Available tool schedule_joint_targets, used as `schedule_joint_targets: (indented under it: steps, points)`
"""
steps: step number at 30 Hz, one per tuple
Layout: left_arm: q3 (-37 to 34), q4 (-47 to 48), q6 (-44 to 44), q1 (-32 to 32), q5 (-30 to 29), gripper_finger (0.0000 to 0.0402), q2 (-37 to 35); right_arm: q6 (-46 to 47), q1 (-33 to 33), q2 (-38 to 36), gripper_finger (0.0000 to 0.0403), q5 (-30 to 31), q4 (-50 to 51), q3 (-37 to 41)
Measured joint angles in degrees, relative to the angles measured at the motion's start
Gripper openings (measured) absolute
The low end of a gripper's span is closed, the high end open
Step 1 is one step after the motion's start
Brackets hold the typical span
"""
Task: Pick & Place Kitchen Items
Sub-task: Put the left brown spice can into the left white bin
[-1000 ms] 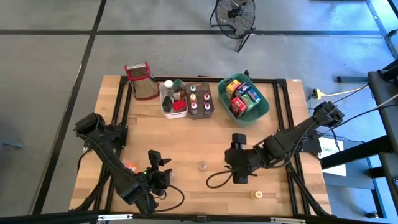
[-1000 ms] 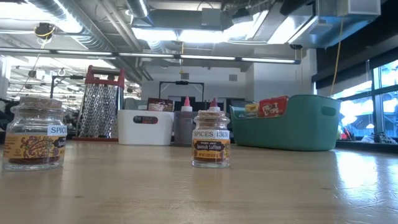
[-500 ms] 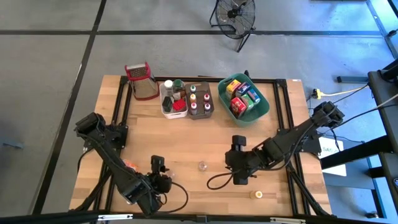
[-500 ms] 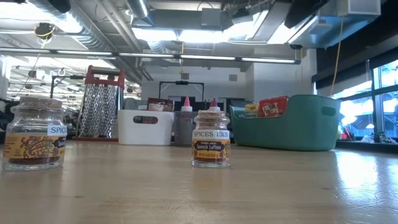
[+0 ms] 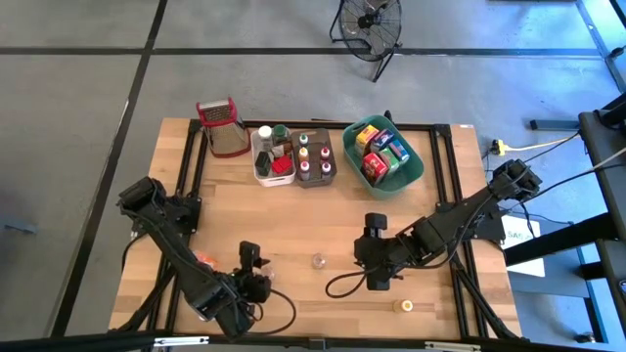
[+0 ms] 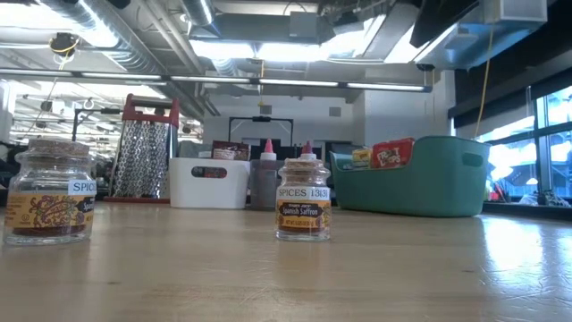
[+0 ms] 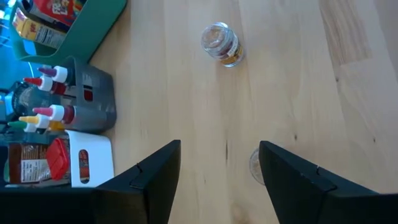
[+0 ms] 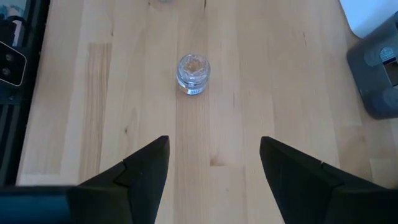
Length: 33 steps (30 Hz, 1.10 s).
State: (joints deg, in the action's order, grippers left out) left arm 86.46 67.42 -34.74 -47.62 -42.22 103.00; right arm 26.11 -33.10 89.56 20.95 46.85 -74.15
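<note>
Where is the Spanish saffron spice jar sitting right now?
In the high view the saffron jar stands on the bare table between the left gripper and the right gripper, well short of the bins.

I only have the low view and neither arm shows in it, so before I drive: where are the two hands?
Observer: Both hang over the near half of the table: the left hand to the left of the middle jar, the right hand to its right.
Operator: Holding anything?
Observer: No, both are open and empty.
Operator: Only two jars out?
Observer: A third jar stands near the front right edge, outside your view.
</note>
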Motion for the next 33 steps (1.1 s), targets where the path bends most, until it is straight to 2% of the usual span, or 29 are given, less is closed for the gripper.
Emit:
schedule_joint_targets:
  steps: [15, 27, 33]
  points:
    - [0.0, 0.04, -2.45, 0.09, 0.18, 0.0316, 0.0, -0.02, 0.0, 0.0, 0.0254, 0.1, -1.27, 0.0]
    - [0.0, 0.06, -0.85, 0.15, -3.26, 0.0322, 0.0, -0.02, -0.11, 0.0, 0.0254, 1.97, -1.27, 0.0]
    - [0.0, 0.08, 4.18, 0.02, -3.27, 0.0322, 0.0, -0.04, -0.11, 0.0, 0.0254, 3.45, -1.29, 0.0]
